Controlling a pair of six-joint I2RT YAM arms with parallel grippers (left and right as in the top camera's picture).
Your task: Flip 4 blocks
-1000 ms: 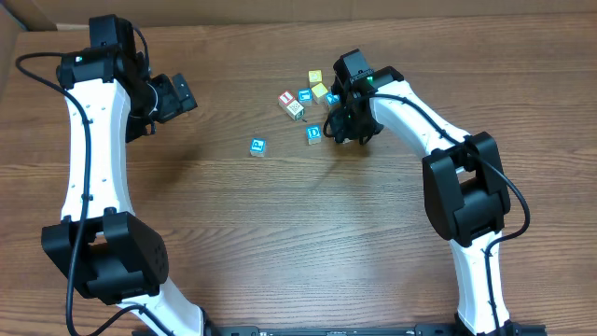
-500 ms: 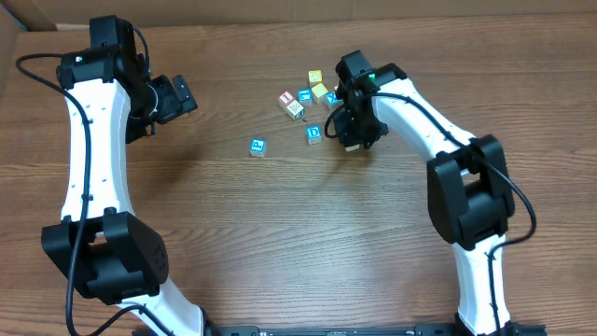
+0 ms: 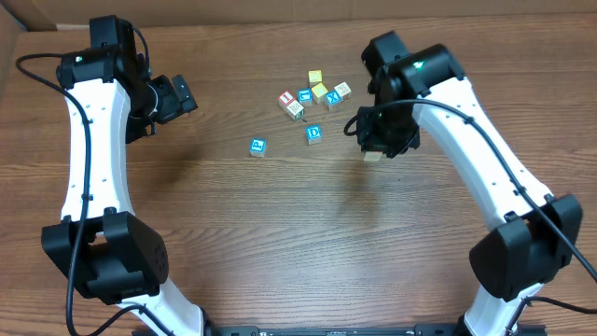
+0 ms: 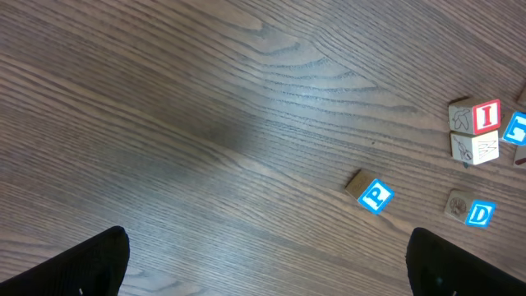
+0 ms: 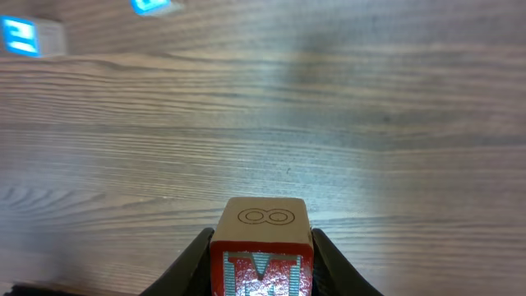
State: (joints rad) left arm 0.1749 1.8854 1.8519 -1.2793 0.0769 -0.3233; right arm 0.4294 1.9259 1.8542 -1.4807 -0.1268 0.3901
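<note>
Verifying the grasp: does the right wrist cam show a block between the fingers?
Yes, the red-faced M block sits pinched between the two fingers of the right gripper.

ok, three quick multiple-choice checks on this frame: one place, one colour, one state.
1. Where is the M block? A set down, free; B between the right gripper's fingers; C out of view.
2. Colour of the D block's lettered face? A yellow; B red; C blue.
3. Left gripper's state? A open, empty; B shut on a cube; C shut, empty.
Answers: 1 B, the right wrist view shows fingers flanking it; 2 C, blue in the overhead; 3 A, fingertips wide apart, nothing between.
</note>
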